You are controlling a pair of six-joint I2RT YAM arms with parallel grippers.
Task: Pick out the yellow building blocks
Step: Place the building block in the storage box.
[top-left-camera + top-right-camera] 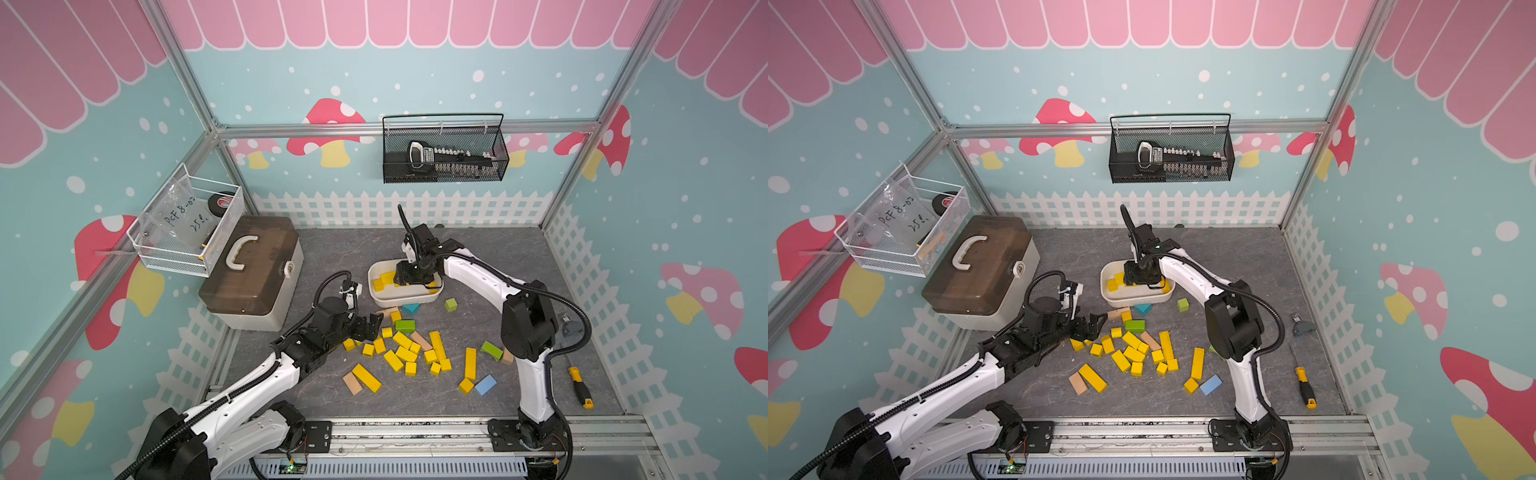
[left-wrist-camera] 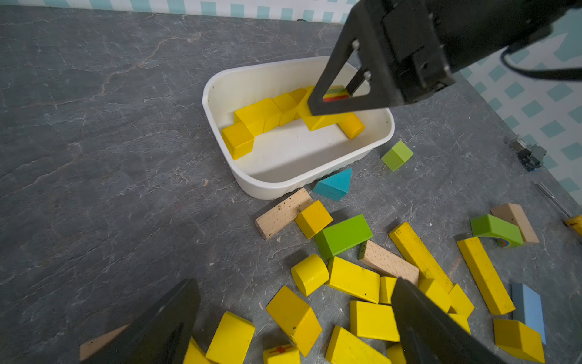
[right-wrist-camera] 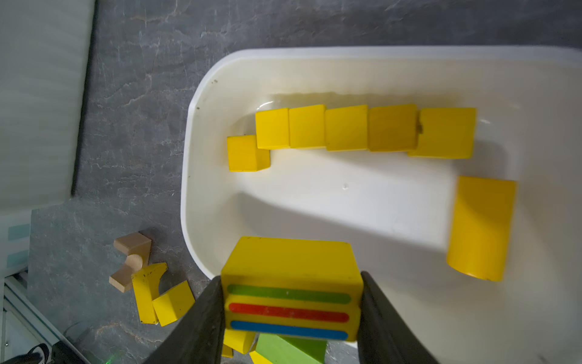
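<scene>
While the striped yellow block [image 3: 291,302] is clamped by the right end effector [image 3: 291,279], seemingly over the tub [image 3: 195,176] rim, overspill is risked.

Teal mushroom-print walls [image 1: 415,75], grey marbled floor [image 1: 332,257], white picket trim [image 1: 353,208], possibly aluminium frame [image 1: 540,126]

The yellow building blocks [image 2: 354,279] are looking like painted wood, smooth and a little shiny. The tan blocks [image 2: 282,214] are showing bare, grainy wood. The white tub [image 2: 299,151] is looking like smooth, glossy plastic. The grey tabletop [image 2: 110,157] is looking matt, with stone-like cracks. The black basket [image 1: 395,166] is showing thin metal wire and mesh.
</scene>
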